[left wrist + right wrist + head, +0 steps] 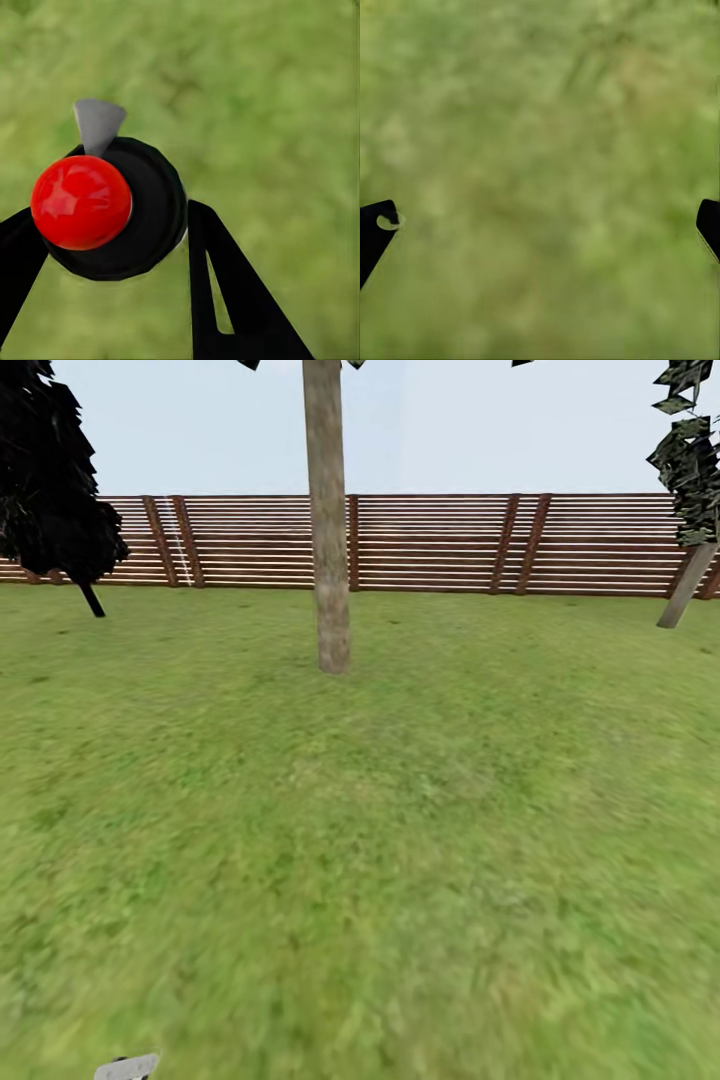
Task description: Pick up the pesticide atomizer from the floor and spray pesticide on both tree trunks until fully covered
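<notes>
From my head camera, going left to right across the garden (360, 840): a black conifer (50, 480) stands at the far left before the brown slat fence (440, 545); near the middle rises the tree trunk (327, 510), pale grey-brown and upright, well apart from me over open grass; at the far right a second pale trunk (687, 585) leans, with dark leaves above it. At the bottom left edge a small grey tip (127, 1067) pokes into view.

My left pincer (112, 225) is closed on the pesticide atomizer (142, 217): its black round body sits between my two black fingers (225, 285), the red knob (81, 201) faces the camera, and a grey nozzle (97, 124) sticks out beyond it over blurred grass.

My right pincer (540, 225) is spread wide and holds nothing, its fingertips (375, 229) at opposite edges above blurred lawn.
</notes>
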Robot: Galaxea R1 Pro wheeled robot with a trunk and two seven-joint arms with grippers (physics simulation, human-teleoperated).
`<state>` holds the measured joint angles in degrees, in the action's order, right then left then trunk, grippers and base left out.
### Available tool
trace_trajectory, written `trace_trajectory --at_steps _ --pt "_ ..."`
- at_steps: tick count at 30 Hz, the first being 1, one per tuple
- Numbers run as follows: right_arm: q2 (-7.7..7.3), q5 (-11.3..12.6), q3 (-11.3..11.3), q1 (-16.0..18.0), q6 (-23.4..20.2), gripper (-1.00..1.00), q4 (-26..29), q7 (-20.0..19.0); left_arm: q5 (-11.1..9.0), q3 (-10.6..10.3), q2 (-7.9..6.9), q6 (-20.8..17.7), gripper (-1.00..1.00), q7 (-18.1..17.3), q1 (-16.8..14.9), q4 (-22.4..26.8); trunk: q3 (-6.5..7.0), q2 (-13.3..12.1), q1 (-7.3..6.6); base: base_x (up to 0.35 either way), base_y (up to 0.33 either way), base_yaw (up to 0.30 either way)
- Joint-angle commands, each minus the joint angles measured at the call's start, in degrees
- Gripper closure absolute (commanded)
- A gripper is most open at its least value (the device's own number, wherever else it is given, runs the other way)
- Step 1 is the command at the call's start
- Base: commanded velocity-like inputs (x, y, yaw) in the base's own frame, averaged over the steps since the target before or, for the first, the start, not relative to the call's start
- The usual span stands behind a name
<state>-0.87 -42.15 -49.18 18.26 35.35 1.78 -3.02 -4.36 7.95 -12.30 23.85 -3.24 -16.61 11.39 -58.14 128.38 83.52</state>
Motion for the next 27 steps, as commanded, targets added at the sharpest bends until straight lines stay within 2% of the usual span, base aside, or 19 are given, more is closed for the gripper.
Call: trace_trajectory --at_steps 1,27 --pt "-0.01 -0.1 -0.5 0.0 0.2 -1.0 0.0 -0.3 -0.5 0.1 0.0 0.2 1.0 -0.4 0.0 -0.1 -0.05 0.0 0.03 0.34 0.0 0.0" --pt "-0.01 -0.1 -0.5 0.0 0.2 -1.0 0.0 -0.3 -0.5 0.2 0.01 0.4 1.0 -0.5 0.0 0.0 -0.05 0.0 0.03 0.34 0.0 0.0"
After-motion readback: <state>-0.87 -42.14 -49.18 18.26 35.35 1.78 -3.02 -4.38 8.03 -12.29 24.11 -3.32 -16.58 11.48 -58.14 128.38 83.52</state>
